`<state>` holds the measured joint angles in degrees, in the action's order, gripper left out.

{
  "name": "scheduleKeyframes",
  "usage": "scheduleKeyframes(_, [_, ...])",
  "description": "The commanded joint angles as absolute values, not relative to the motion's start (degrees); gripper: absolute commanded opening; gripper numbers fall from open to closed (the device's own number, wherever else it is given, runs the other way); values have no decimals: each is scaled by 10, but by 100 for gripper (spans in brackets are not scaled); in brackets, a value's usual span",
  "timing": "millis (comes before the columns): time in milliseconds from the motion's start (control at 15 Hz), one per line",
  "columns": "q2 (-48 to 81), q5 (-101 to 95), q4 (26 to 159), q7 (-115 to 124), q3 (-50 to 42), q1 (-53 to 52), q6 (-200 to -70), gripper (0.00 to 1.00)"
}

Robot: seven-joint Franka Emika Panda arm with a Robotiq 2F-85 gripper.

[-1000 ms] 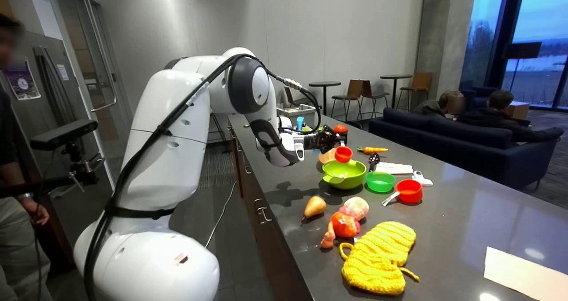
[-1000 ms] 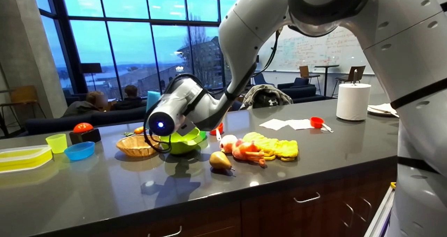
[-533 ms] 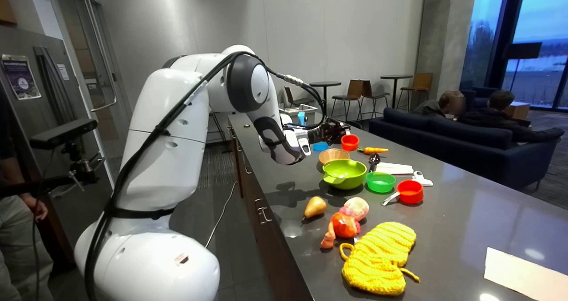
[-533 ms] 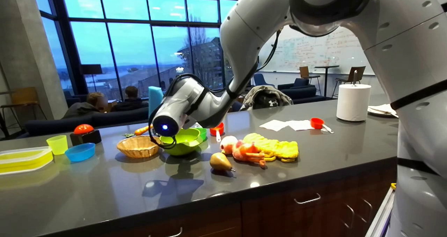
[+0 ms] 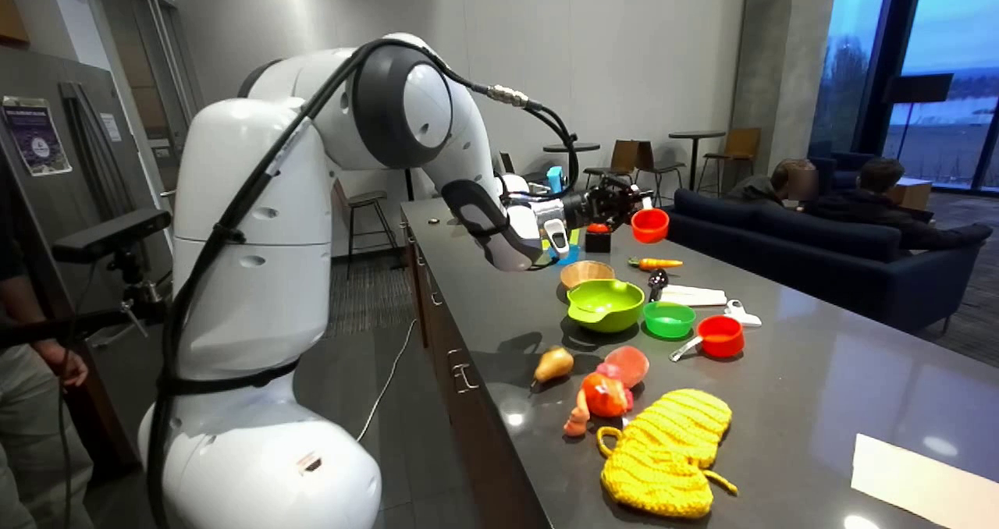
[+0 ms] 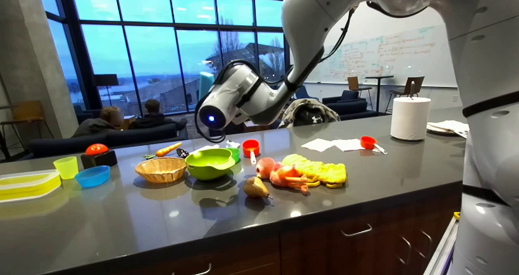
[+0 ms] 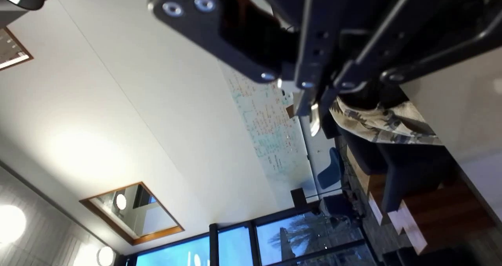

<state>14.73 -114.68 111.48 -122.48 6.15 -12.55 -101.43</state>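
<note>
My gripper (image 5: pixel 640 198) is shut on the pale handle of a red measuring cup (image 5: pixel 649 226), raised above the counter with the cup hanging at the fingertips. In the wrist view a shiny end of the handle (image 7: pixel 315 121) sticks out between the fingertips of the gripper (image 7: pixel 315 101); the red bowl part is mostly hidden there. The wrist blocks gripper and cup in an exterior view. Below and nearer the robot are a lime green bowl (image 5: pixel 606 306), a wicker basket (image 6: pixel 160 170) and a small green bowl (image 5: pixel 668 321).
On the counter (image 6: pixel 365 173) lie a carrot (image 5: pixel 655 264), a second red measuring cup (image 5: pixel 720 336), a third red cup (image 6: pixel 367 142), a pear (image 5: pixel 554 363), a yellow knitted mitt (image 5: pixel 670 455), a blue bowl (image 6: pixel 93 175) and a red-buttoned black box (image 6: pixel 98 157). A paper towel roll (image 6: pixel 410 117) stands upright.
The arm has lifted and moved across with the red cup, up and to the right in both exterior views. The cup now hangs higher, clear of the bowls. The gripper has stayed shut.
</note>
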Motion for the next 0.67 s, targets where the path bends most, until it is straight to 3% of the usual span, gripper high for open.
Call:
scheduleKeyframes(0, [74,-1115,1192,-1235,60,-104,-1012,1])
scheduleKeyframes(600, [62,-1109,1261,-1170,40,-69,-950,1])
